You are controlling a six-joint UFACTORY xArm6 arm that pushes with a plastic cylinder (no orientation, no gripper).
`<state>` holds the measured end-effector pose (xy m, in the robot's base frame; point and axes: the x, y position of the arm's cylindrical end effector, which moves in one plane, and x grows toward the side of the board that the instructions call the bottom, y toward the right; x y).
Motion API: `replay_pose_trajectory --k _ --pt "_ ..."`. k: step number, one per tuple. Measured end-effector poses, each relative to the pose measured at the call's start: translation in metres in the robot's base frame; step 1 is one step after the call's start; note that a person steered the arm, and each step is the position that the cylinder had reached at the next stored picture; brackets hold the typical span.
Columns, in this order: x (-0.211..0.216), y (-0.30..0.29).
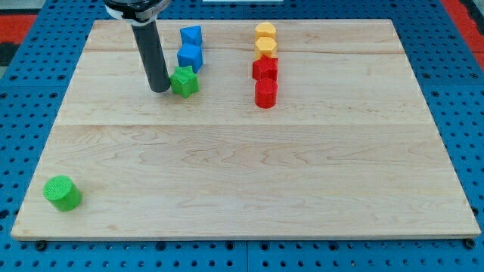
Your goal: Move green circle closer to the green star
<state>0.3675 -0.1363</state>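
Note:
The green circle (61,193) is a short green cylinder near the board's bottom left corner. The green star (184,81) lies near the view's top, left of centre. My tip (159,90) rests on the board just left of the green star, about touching its left side. The dark rod rises from it toward the view's top. The green circle is far from the tip, down and to the left.
Two blue blocks (190,36) (190,56) stand in a column just above the green star. Two yellow blocks (265,32) (265,48) and two red blocks (265,69) (265,93) form a column right of centre. The wooden board (249,166) lies on a blue pegboard.

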Motion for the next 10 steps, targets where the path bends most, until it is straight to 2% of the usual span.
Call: replay_pose_trajectory --k 3,4,5,6,8,9,10 --pt "0.0 0.003" --pt "0.023 -0.023" --pt "0.066 -0.014" --pt "0.127 -0.005" --pt "0.244 -0.033" --pt "0.25 -0.049" --pt "0.245 -0.103"
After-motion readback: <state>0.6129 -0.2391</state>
